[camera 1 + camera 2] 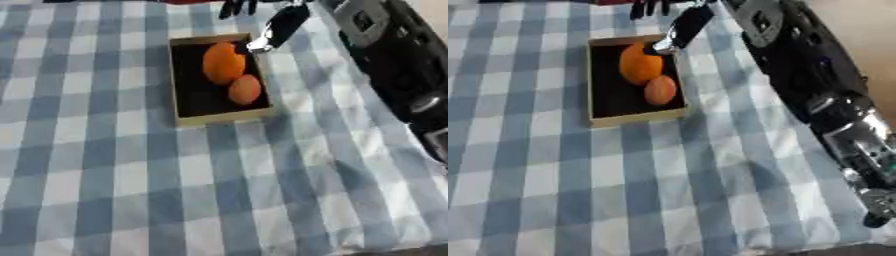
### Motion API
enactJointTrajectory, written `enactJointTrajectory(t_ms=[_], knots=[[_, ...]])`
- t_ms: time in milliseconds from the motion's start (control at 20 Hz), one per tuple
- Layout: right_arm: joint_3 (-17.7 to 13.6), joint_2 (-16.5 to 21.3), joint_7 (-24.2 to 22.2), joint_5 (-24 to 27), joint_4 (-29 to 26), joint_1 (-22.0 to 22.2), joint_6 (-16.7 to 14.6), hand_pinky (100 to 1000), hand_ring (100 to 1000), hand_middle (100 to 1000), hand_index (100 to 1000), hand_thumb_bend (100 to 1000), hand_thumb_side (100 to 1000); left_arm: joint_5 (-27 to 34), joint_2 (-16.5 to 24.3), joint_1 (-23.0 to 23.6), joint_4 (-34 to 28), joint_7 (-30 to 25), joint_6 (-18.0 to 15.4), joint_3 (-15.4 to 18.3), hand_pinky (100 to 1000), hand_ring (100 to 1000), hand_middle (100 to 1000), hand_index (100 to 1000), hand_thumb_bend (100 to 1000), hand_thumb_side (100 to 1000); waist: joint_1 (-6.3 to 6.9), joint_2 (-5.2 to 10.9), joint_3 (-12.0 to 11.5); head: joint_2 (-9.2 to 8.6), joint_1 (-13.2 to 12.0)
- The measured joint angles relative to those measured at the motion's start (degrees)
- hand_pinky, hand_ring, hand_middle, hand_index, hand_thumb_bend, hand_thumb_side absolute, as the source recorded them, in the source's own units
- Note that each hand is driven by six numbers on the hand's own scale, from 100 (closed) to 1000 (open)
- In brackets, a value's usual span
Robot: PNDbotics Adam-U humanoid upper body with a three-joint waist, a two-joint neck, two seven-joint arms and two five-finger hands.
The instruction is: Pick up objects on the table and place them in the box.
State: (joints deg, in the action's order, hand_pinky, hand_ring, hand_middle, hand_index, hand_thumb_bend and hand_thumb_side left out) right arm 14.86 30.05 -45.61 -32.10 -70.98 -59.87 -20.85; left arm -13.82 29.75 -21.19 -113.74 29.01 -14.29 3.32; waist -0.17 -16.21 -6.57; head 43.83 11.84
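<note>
Left eye view: the box [219,118] sits far on the checked tablecloth [131,190], holding a large orange fruit [223,62] and a smaller one [245,89] just nearer. Right eye view: the right hand [680,27] hovers over the box's far right corner, fingers straight and empty.

We see soft, even light with no glare on the checked cloth [131,190]. Both views are blurred throughout, edges smeared. Inside the box [219,119] the floor stays dark. A faint shadow lies on the cloth just right of the box.
</note>
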Motion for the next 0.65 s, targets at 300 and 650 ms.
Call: enactJointTrajectory(t_ms=[300,650], knots=[[-4.2,2.4,2.6,1.3,-7.5,1.5,0.2,603,788,759,855,236,344,0.0,0.0,0.0,0.0,0.0,0.0,0.0,846,835,738,835,135,680,0.04,0.00,0.3,0.00,-0.3],[-10.0,9.8,18.2,6.5,-24.0,10.1,7.8,538,758,724,823,100,279,0.0,0.0,0.0,0.0,0.5,0.2,0.1,846,835,738,834,135,679,0.08,-0.01,0.7,0.00,-2.0]])
